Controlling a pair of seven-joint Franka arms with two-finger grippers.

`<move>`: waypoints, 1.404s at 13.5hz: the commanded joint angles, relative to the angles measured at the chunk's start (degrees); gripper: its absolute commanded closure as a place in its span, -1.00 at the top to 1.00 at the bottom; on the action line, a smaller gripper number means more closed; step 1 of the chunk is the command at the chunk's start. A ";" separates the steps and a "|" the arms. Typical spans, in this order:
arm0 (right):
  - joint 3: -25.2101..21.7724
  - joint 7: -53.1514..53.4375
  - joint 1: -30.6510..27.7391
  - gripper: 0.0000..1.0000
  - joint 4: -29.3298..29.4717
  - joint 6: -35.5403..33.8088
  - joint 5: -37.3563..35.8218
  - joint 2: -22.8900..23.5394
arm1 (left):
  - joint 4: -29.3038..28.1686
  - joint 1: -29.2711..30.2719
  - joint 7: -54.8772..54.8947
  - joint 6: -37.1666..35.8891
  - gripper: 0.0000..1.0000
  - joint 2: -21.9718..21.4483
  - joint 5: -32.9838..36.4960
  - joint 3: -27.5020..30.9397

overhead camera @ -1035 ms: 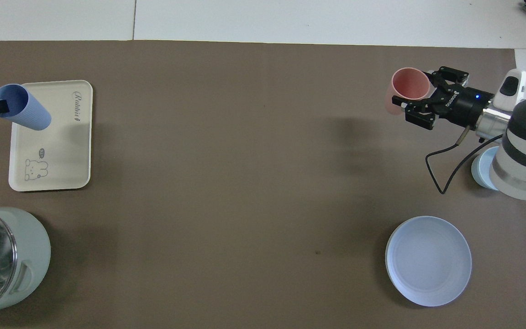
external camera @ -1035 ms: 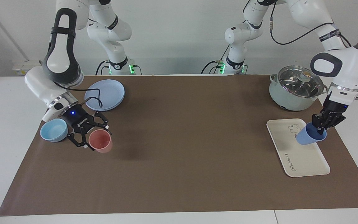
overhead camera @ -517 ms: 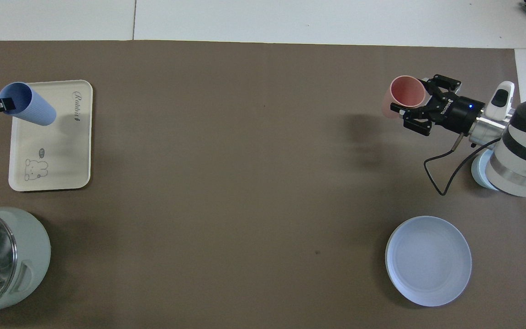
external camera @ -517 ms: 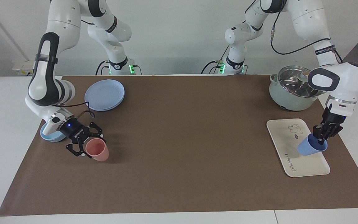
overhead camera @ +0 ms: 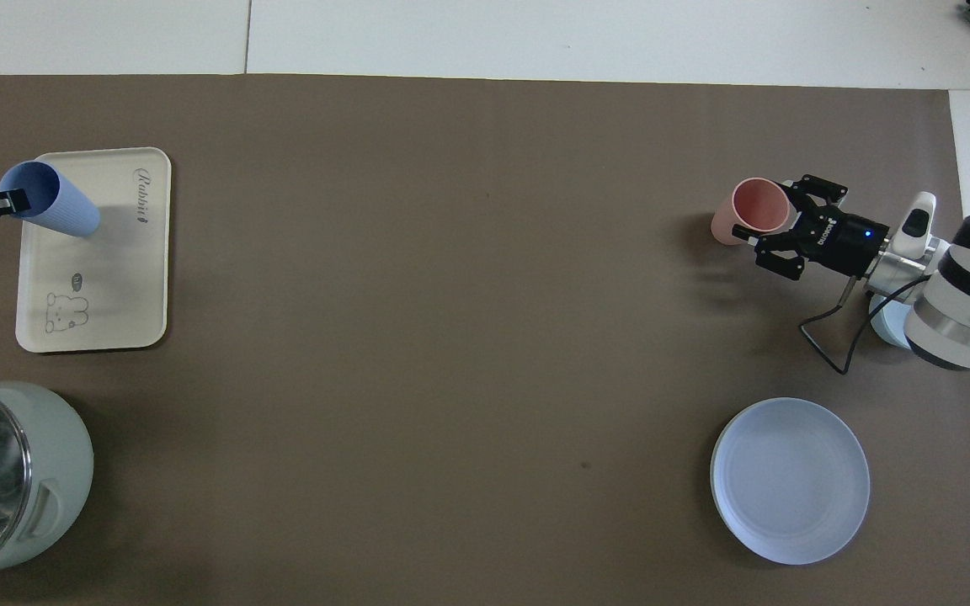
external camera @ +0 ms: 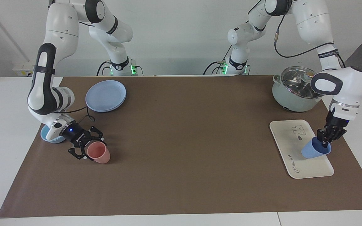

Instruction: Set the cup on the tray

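The periwinkle-blue cup [external camera: 313, 151] hangs tilted in my left gripper [external camera: 325, 142], which is shut on its rim. Its base is low over the cream-white tray [external camera: 286, 141], by the tray's edge toward the left arm's end of the table; I cannot tell if it touches. In the overhead view the cup [overhead camera: 55, 204] leans over the tray [overhead camera: 114, 278] and the left gripper [overhead camera: 7, 203] is at the frame's edge. My right gripper [external camera: 88, 148] is closed around the sides of a pink cup [external camera: 99, 153] low at the brown mat, and shows overhead too [overhead camera: 778, 227].
A pale green pot with a glass lid [external camera: 297, 91] stands nearer to the robots than the tray. A round blue plate [external camera: 105, 95] and a light-blue bowl [external camera: 47, 136] lie at the right arm's end, the bowl partly under the right wrist.
Both arms have come down. The blue cup sank lower onto the tray area. The pink cup dropped from the air down to the mat.
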 commanded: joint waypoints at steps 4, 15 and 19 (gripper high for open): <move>0.37 -2.38 -0.60 1.00 -2.15 -0.63 2.31 -1.17 | 0.26 0.78 1.17 2.02 -0.46 0.89 -1.48 -0.66; 0.01 30.61 -0.34 1.00 -1.54 1.03 -20.31 -18.03 | 15.79 -0.19 -3.65 -29.38 1.00 -0.33 -0.25 -0.39; 0.28 53.55 2.37 1.00 1.45 3.84 -48.07 -22.26 | 23.01 -3.16 -8.14 -46.01 1.00 -2.79 6.76 -1.01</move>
